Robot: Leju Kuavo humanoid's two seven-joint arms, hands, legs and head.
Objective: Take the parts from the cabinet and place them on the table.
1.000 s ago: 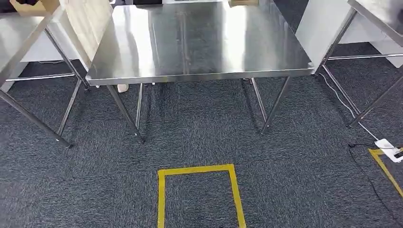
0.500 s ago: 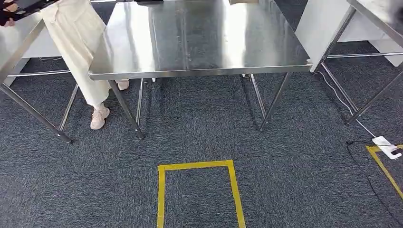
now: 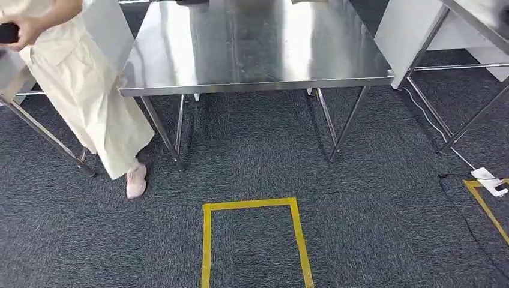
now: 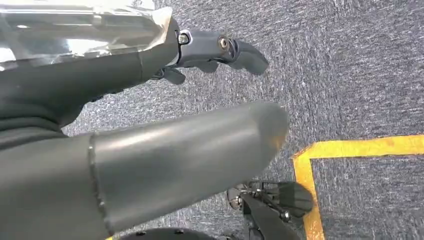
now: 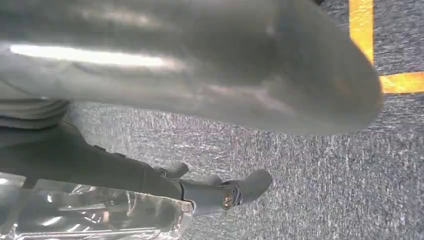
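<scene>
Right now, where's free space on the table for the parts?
The whole table top in view is bare, except for a dark thing and a brown thing at the far edge. Crowded also off its left corner, where a person stands. Both robot hands, left and right, hang over carpet.

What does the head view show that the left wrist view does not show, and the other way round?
In the head view alone: the steel table, a person in pale clothes walking beside it, and a white power strip on the floor. In the left wrist view alone: the left hand, with its shiny clear plastic covering. Both share the grey carpet and the yellow tape.
</scene>
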